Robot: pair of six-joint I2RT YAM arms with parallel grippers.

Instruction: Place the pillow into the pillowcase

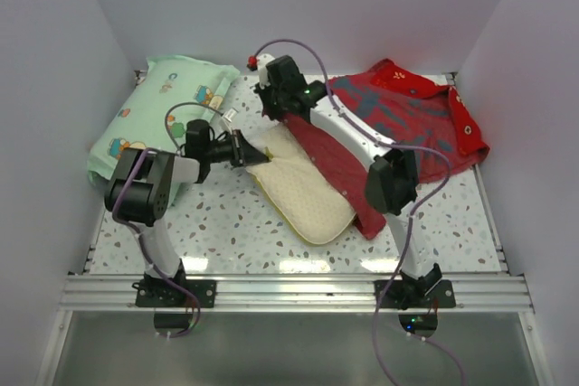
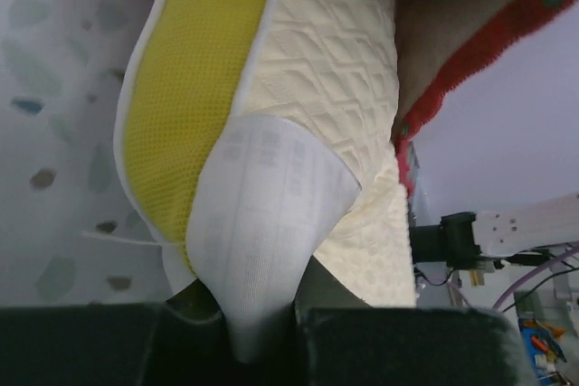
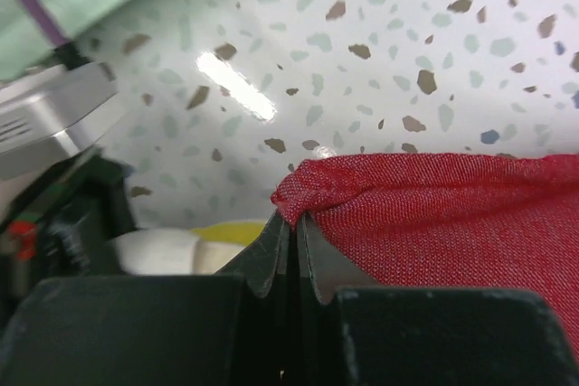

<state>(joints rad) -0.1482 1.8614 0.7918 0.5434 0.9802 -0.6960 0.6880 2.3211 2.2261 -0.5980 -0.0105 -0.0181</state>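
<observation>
The left gripper (image 2: 260, 327) is pinching only the pillow's (image 1: 303, 192) white tag (image 2: 267, 214), so it should be pushing gently, since the tag could slip. The pillow is lying mid-table, its right edge under the pillowcase (image 1: 412, 115). The right gripper (image 3: 294, 241), clamped on the red hem, should be lifting the mouth wide.

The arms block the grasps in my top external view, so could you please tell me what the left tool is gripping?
Observer: In the left wrist view, the left tool is shut on the white tag of the pillow, not on its quilted cover.
Operator: Thank you. And the other arm, please?
Observer: In the right wrist view, the right tool is shut on a bunched fold at the edge of the red pillowcase.
</observation>
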